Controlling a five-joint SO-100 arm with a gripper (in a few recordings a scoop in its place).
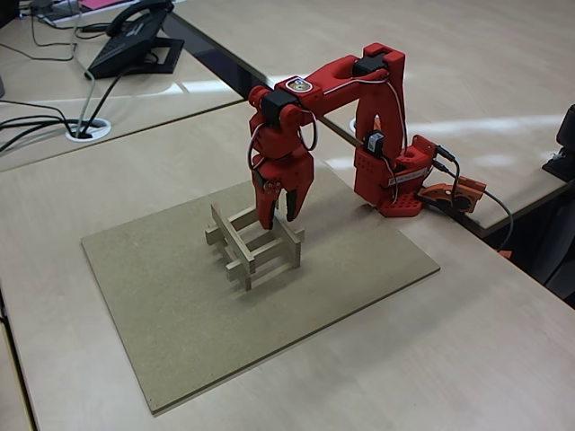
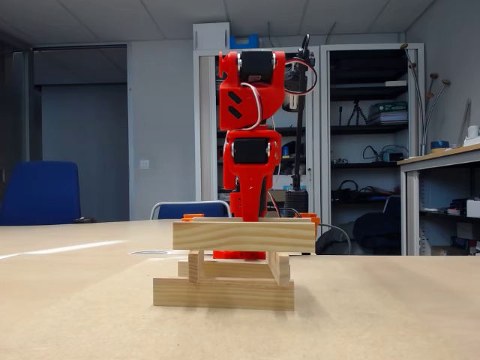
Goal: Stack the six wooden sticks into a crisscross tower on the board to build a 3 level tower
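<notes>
Pale wooden sticks are stacked as a crisscross tower point(image 1: 254, 247) of three crossed layers near the middle of the brown board point(image 1: 171, 305). A long top stick point(image 1: 230, 237) lies on the tower's left side, and another top stick point(image 1: 291, 242) lies on the right. My red gripper point(image 1: 279, 215) points straight down at that right top stick, slightly open, with the stick between its fingers. In the low fixed view the tower point(image 2: 232, 262) is seen side-on. There the gripper point(image 2: 250, 210) hangs behind the front top stick point(image 2: 244, 235), its tips hidden by it.
The arm's red base point(image 1: 395, 180) stands at the board's far right edge, with an orange part point(image 1: 454, 193) and a cable beside it. A desk phone point(image 1: 135, 40) and cables lie on the far desk. Bare board surrounds the tower.
</notes>
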